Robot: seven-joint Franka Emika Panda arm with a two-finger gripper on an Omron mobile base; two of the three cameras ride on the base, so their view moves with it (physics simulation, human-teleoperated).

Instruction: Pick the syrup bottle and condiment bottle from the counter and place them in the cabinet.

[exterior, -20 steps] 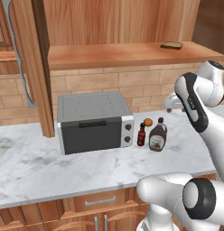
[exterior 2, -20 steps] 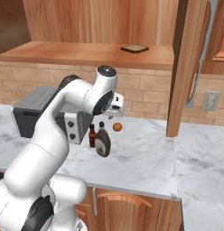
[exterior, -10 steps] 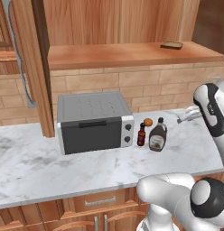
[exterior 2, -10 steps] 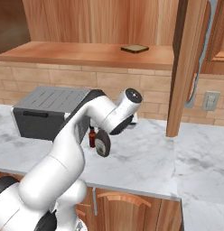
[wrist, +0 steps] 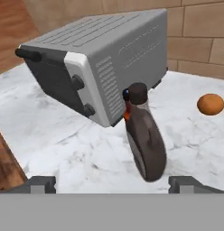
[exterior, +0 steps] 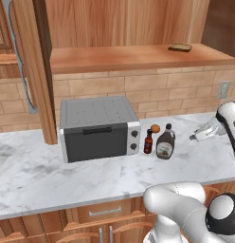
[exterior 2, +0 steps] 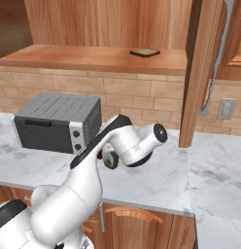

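While the white arm has swung right and low, its spread pincer (wrist: 112, 184) faces the dark brown syrup bottle (wrist: 145, 135) standing untouched on the marble counter (wrist: 64, 140).

The white-grey veined marble bench (exterior: 53, 175) before me carries a boxy grey toaster oven (exterior: 98, 127) with a dark door and two knobs. Just beside its knob end stands the small dark-red sauce bottle (exterior: 148, 142) with a black cap. Close beside that stands the broad dark brown syrup bottle (exterior: 165, 142) with a narrow neck. Just behind these two lies a small orange ball (exterior: 156, 128), near the brick wall.
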